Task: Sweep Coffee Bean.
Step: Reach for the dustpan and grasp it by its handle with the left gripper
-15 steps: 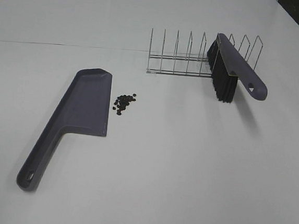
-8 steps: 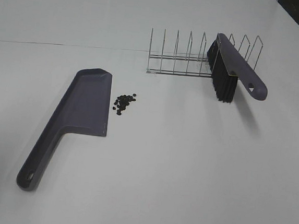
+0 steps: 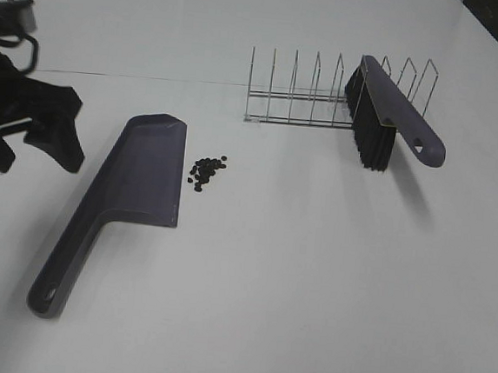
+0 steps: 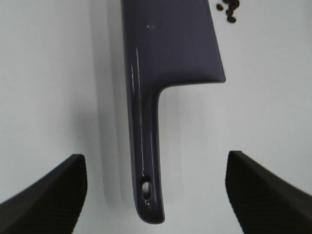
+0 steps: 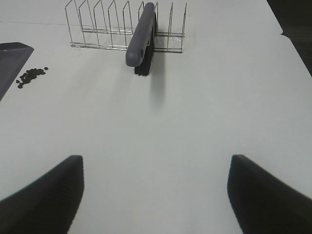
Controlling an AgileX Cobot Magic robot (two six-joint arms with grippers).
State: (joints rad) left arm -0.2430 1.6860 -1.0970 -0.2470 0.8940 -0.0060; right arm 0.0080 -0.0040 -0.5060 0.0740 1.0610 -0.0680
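On the white table (image 3: 311, 270), your coffee beans (image 3: 207, 172) lay in a small heap just beside the purple-grey dustpan (image 3: 140, 186), on the side facing the wire rack (image 3: 300, 99), with a narrow gap between them. Your left gripper (image 3: 38, 159) hung left of the dustpan, its fingers spread wide and holding nothing. Your right gripper (image 5: 156, 158) showed only in its wrist view, fingers likewise wide apart and empty. Well apart from the beans, the brush (image 3: 394, 121) stood in the rack, bristles down.
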